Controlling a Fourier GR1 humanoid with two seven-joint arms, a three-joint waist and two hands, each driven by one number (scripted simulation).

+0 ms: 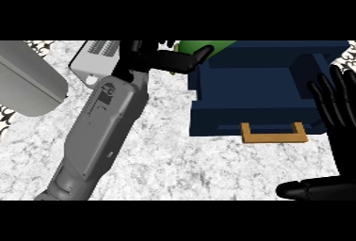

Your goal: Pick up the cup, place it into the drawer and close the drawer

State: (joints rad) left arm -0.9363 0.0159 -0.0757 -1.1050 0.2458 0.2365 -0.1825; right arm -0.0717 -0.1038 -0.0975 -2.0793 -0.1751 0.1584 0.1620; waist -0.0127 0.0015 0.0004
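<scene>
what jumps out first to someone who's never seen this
The long grey left arm cuts diagonally up the counter, and its black left hand is curled on a green cup at the top. To its right sits a big open blue drawer with a tan handle. The right hand rests open at the right edge.

The cup (191,45) is green, the drawer (257,82) navy with a tan handle (273,138), the counter (181,164) white mottled grey.

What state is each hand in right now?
Left hand: curled round the green cup.
Right hand: open, holding nothing, at the view's right edge.
</scene>
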